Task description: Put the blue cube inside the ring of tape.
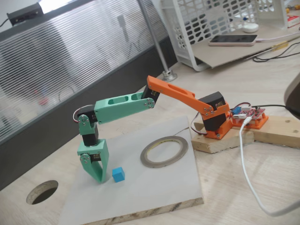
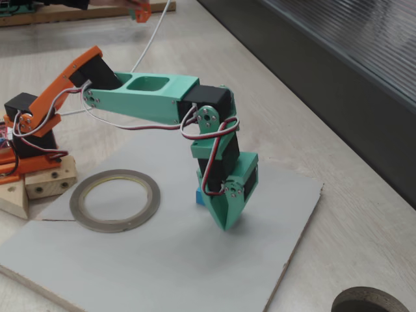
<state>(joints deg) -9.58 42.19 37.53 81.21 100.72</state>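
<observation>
Grey board with one blue cube, one ring of tape, hand aperture unclear.

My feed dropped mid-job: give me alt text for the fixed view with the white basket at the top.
A green-and-orange arm lowers its green gripper to a grey board, just left of the small bright-blue cube, not gripping it. The flat greyish-tan ring of tape lies empty to the cube's upper right.

The arm is reaching out from its orange base, orange upper link rising, green forearm extending level. The wrist is bending straight down. The gripper is pointing downward, green fingers converging at the tip, with nothing between them.
</observation>
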